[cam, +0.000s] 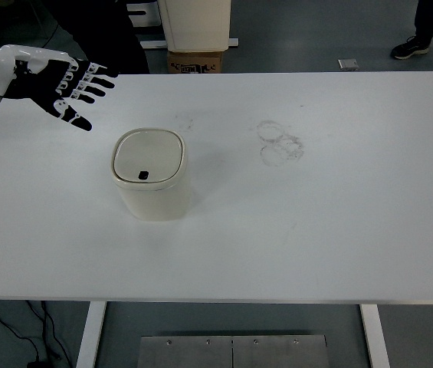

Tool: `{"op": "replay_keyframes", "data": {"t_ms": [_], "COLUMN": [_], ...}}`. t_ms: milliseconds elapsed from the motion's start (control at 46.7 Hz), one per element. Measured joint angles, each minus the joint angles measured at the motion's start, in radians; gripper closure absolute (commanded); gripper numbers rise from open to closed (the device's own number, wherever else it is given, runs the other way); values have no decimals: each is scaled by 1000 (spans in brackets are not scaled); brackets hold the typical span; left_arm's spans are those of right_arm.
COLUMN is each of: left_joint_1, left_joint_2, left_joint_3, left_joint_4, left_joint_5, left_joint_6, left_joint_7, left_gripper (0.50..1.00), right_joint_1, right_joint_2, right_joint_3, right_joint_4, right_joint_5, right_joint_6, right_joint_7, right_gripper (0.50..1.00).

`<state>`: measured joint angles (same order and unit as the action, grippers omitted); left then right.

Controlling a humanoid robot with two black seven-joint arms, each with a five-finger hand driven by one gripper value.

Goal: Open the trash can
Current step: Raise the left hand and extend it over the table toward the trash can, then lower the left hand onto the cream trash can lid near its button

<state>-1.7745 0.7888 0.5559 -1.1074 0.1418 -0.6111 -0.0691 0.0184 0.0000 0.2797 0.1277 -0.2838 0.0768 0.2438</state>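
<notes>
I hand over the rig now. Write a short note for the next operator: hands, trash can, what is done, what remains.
Left hand: open, fingers spread, holding nothing, above the table's far left corner, apart from the can.
Right hand: not in view.
Trash can: upright on the white table, left of centre, its lid shut.
Done: nothing visible.
Left: bring the hand to the lid, probably press its dark button, and open it.
</notes>
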Motion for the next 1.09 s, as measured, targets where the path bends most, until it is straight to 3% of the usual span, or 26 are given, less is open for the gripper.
{"op": "replay_keyframes", "data": {"t_ms": [214, 492, 1092], "left_joint_1": [-62, -73, -81], "left_joint_2": [-22, -44, -82], "left_joint_3": [45, 64, 76], "left_joint_4": [-94, -141, -204], "left_joint_5": [1, 1, 2], "left_joint_6": [0, 0, 0], "left_joint_7": [1, 3, 118], "left_gripper": [500, 500, 500], "right_joint_1": [0, 0, 0], "right_joint_2": [0, 0, 0], "right_joint_3": [0, 0, -1], "right_joint_4": [0, 0, 0], "right_joint_5": [0, 0, 0], "right_joint_6": [0, 0, 0], "right_joint_7": [0, 0, 0], "right_gripper": [509, 509, 509]}}
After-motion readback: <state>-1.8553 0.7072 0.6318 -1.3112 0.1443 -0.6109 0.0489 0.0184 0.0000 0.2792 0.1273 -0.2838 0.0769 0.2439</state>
